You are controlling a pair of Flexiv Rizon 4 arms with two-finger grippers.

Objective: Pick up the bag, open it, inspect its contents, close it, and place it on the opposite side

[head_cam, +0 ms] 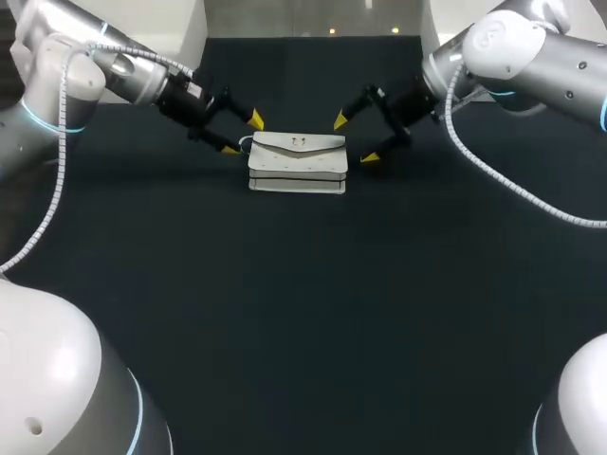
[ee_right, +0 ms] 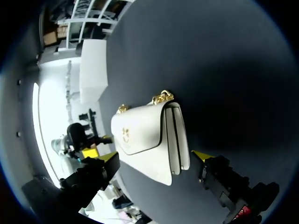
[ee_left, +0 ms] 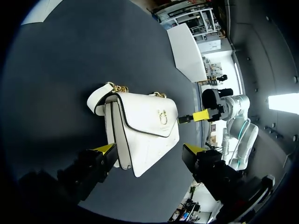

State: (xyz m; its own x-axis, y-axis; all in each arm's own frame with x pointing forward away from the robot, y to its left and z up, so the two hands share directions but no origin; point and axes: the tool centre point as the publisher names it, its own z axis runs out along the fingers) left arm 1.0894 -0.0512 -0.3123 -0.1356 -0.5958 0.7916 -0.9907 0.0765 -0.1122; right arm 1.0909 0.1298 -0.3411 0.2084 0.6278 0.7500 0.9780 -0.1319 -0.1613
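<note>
A white flap bag (head_cam: 298, 161) with a gold clasp and gold chain lies shut on the dark table, toward the back middle. My left gripper (head_cam: 243, 135) is open at the bag's left end, one yellow tip behind it and one in front. My right gripper (head_cam: 356, 139) is open at the bag's right end, likewise astride it. In the left wrist view the bag (ee_left: 140, 130) lies between and just ahead of the spread fingers of my left gripper (ee_left: 150, 150). The right wrist view shows the bag (ee_right: 152, 140) between the wide-apart fingers of my right gripper (ee_right: 156, 156). Neither gripper touches the bag.
The dark table (head_cam: 303, 313) stretches bare toward its front edge. A white panel stands past the table's far edge.
</note>
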